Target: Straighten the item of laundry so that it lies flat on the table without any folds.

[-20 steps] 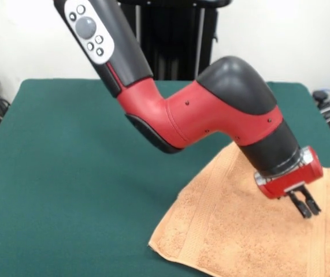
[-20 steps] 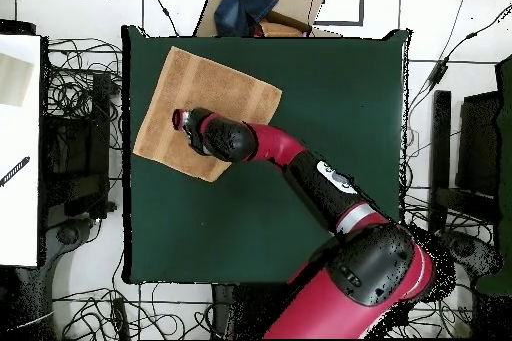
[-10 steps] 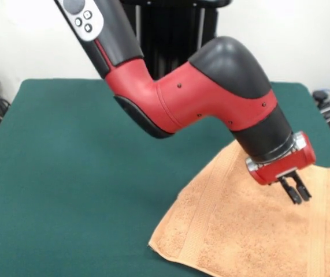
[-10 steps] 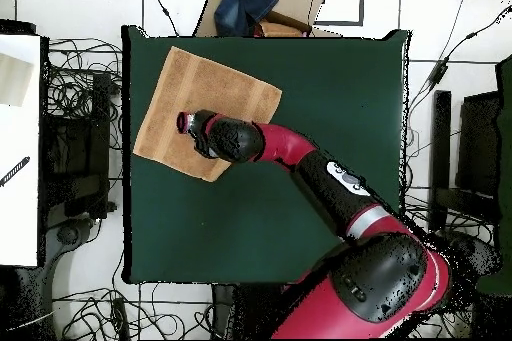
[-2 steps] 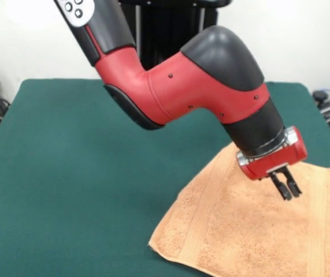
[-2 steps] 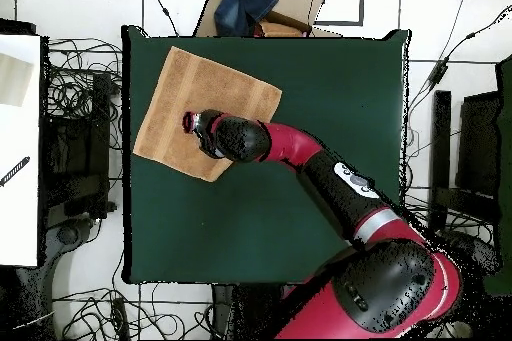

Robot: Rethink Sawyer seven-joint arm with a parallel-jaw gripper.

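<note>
The item of laundry, a peach-orange towel [image 5: 240, 231] with a woven stripe near its ends, lies spread out on the dark green table [image 5: 66, 173]. In the overhead view the towel [image 6: 190, 82] sits at an angle near the table's [image 6: 330, 87] upper left corner, one corner reaching the left edge. My gripper [image 5: 288, 193] hangs a little above the towel's middle, its fingers shut with nothing between them. From overhead the gripper [image 6: 189, 122] shows over the towel's lower half, and the arm hides part of the towel's right side.
A cardboard box with a blue cloth [image 6: 255, 7] stands just beyond the table's top edge in the overhead view. Cables lie all round the table, and a white surface [image 6: 18, 147] is at the left.
The gripper has risen and drawn back toward the picture's left in the front view, away from the towel's surface. The towel has not moved.
</note>
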